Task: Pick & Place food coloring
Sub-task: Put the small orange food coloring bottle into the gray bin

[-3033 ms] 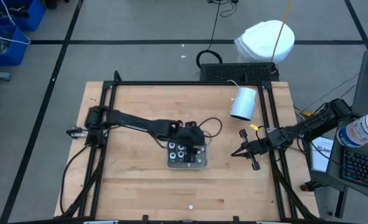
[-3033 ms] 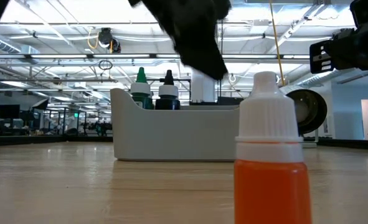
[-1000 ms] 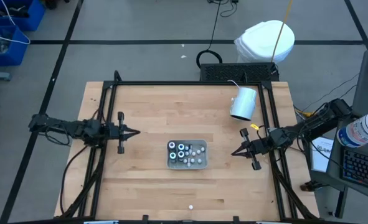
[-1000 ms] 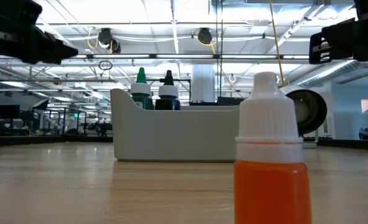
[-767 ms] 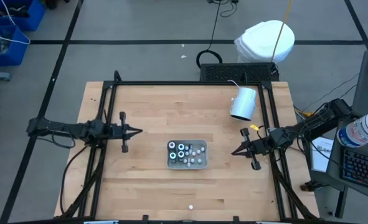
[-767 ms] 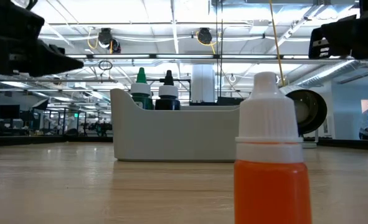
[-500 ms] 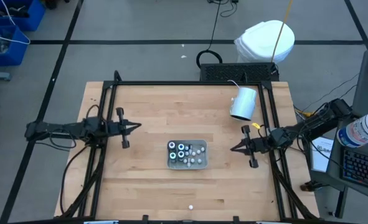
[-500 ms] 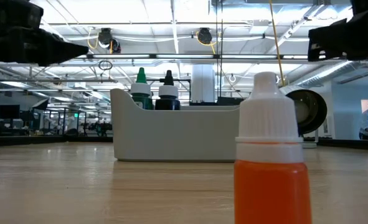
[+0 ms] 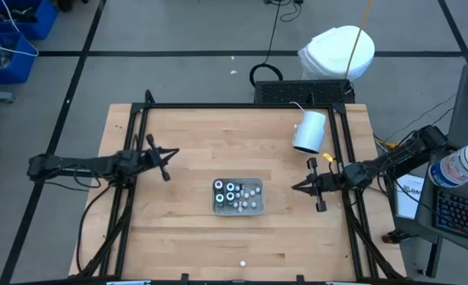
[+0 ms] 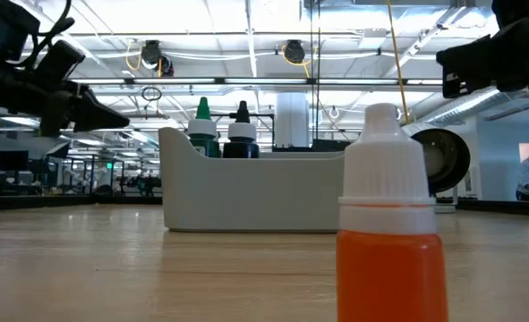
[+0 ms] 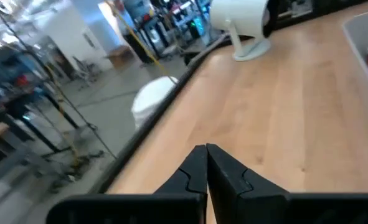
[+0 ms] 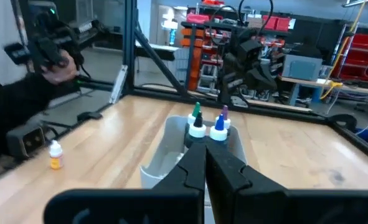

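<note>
Food coloring bottles [image 9: 232, 193] stand upright in a small grey tray [image 9: 256, 207] at the middle of the wooden table [image 9: 194, 134], green and dark caps showing above its wall from table height. One orange bottle [image 10: 391, 241] stands apart on the bare wood near the front edge, well clear of the tray. Left gripper [image 9: 168, 154] hangs near the left side of the table, fingers pressed together and empty. Right gripper [image 9: 295, 188] waits near the right side, likewise closed on nothing. Judgement: the orange bottle appears to be the outstanding item. Whichever arm goes for it should open fully before descending, come straight down over the cap, close on the body, and avoid tipping it.
</note>
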